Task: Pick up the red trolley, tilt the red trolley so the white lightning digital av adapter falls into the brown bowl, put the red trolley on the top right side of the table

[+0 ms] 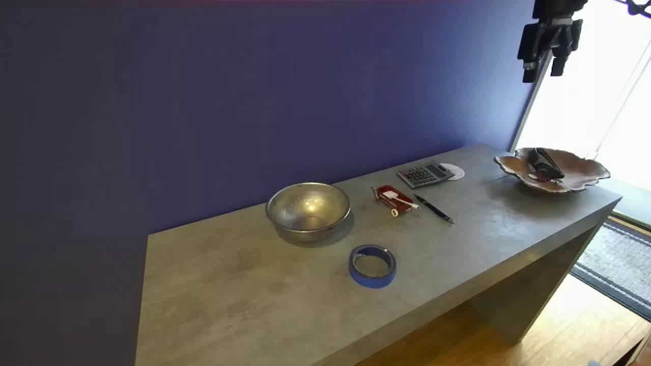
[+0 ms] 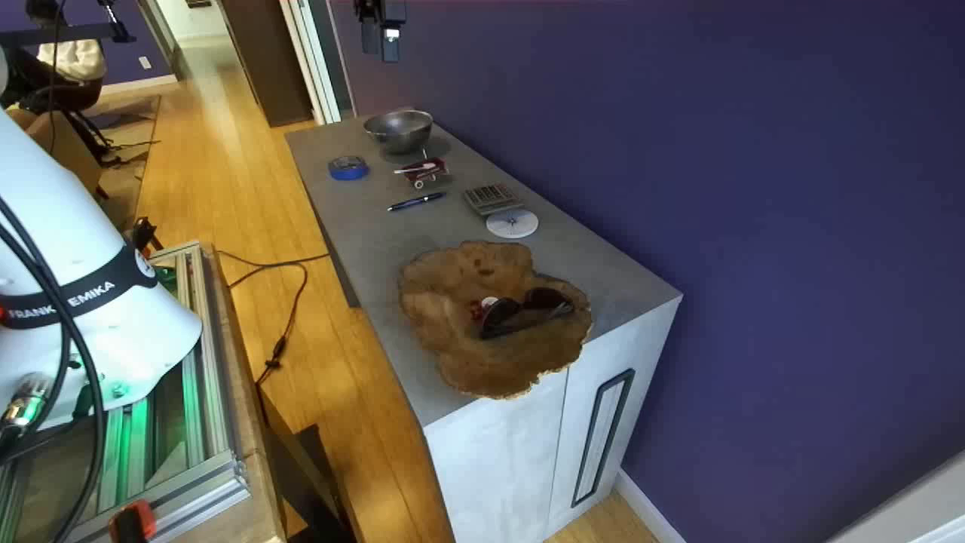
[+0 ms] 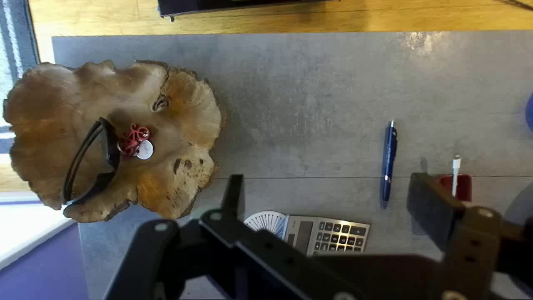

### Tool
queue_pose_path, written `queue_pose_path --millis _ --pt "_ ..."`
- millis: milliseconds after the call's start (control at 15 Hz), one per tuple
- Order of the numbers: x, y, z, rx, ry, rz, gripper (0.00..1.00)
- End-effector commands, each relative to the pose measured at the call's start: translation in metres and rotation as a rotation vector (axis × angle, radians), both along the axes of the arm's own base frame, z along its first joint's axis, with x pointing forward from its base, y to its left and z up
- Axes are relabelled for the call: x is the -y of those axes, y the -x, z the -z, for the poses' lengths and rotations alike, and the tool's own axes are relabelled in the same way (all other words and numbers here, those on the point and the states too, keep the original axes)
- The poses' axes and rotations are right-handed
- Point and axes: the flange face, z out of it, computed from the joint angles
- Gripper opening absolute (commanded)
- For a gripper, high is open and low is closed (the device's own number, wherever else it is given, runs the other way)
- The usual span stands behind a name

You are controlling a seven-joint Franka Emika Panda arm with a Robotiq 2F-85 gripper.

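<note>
The small red trolley [image 1: 401, 194] stands on the grey table [image 1: 244, 284] beside the silver bowl. It shows in an exterior view [image 2: 433, 173] and partly, behind a finger, in the wrist view [image 3: 465, 189]. The white adapter [image 1: 390, 194] lies across the trolley, its plug end sticking out over the edge; the wrist view shows its plug end [image 3: 456, 171]. The brown bowl [image 1: 577, 170] with its wavy rim sits at one end of the table; it also shows in an exterior view [image 2: 467, 362]. My gripper [image 3: 327, 187] is open and empty, high above the table [image 1: 544, 72].
A silver bowl [image 1: 308, 223], blue tape ring [image 1: 373, 279], pen [image 1: 435, 209], calculator [image 1: 424, 175] and white disc [image 1: 456, 172] are on the table. Sunglasses [image 3: 110, 146] and a red bicycle figure [image 3: 135, 139] lie in the brown bowl. A purple wall [image 2: 716, 226] runs along the table.
</note>
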Motion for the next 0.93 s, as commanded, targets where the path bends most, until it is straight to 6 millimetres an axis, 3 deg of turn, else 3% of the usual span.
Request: queue_pose_path --millis 0,200,400,600,667,733,867 --pt "0.000 0.000 0.000 -0.001 0.000 0.000 1.00" --pt "-0.033 -0.022 0.042 -0.041 -0.087 -0.082 1.00" --pt "-0.085 -0.037 0.096 -0.041 -0.183 -0.150 1.00" --pt "-0.128 -0.046 0.133 -0.042 -0.212 -0.204 1.00" --pt "-0.109 -0.032 0.119 -0.032 -0.173 -0.182 1.00" --pt "-0.118 -0.034 0.130 -0.045 -0.174 -0.192 1.00" --pt "-0.116 -0.034 0.134 -0.052 -0.174 -0.188 1.00"
